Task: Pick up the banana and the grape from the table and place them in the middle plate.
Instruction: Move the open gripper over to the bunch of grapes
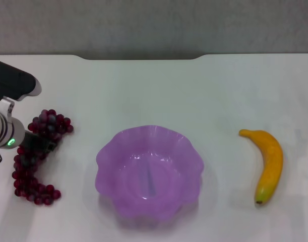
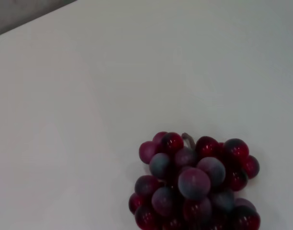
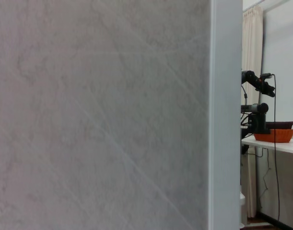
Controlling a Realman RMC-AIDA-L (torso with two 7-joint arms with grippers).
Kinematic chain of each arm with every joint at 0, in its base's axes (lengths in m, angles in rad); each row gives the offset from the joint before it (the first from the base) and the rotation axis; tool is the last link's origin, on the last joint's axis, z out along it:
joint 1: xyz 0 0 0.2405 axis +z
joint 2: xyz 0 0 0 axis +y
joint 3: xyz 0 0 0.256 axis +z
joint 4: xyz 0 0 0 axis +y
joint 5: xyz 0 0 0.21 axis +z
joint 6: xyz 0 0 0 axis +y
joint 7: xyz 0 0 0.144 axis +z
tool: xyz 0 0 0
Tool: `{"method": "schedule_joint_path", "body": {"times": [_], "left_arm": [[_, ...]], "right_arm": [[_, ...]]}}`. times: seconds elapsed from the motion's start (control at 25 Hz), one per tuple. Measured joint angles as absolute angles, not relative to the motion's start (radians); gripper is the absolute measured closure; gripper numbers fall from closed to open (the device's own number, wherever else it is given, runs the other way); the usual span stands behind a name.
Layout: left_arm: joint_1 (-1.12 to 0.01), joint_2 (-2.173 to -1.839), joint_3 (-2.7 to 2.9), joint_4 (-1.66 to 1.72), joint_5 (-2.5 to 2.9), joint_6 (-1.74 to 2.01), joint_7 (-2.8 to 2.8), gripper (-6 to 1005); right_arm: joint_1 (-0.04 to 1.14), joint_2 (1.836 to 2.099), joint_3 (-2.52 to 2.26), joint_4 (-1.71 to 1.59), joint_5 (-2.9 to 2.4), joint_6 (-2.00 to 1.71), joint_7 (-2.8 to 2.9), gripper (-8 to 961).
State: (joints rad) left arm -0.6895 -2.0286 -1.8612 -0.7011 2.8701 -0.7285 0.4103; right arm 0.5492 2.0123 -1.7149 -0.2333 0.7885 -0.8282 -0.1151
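The grape [image 1: 33, 187], a long dark red-purple bunch, lies on the white table [image 1: 159, 91] at the left. My left gripper [image 1: 39, 143] is above the middle of the bunch, with grapes showing on both sides of it. The left wrist view shows the bunch's upper end [image 2: 194, 184] with its short stem. The middle plate [image 1: 113, 146], translucent purple with a wavy rim, sits in the centre and holds nothing. The banana [image 1: 269, 161] lies to the right of the plate, apart from it. My right gripper is out of view.
A dark gap [image 1: 143, 56] runs along the table's far edge. The right wrist view shows a grey wall [image 3: 98, 115] and, farther off, another table with an orange basket [image 3: 275, 135].
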Motion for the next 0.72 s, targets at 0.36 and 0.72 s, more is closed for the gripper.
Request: {"method": "schedule_joint_path", "body": {"times": [0.36, 0.72], "left_arm": [[-0.696, -2.029, -1.83, -0.687, 2.87, -0.714, 0.405, 351], [-0.695, -2.033, -1.83, -0.746, 2.863, -0.737, 0.363, 381]], "right_arm": [[0.549, 2.013, -1.715, -0.235, 0.788, -0.828, -0.115, 44], [0.546, 2.013, -1.715, -0.228, 0.788, -0.828, -0.115, 44]]}}
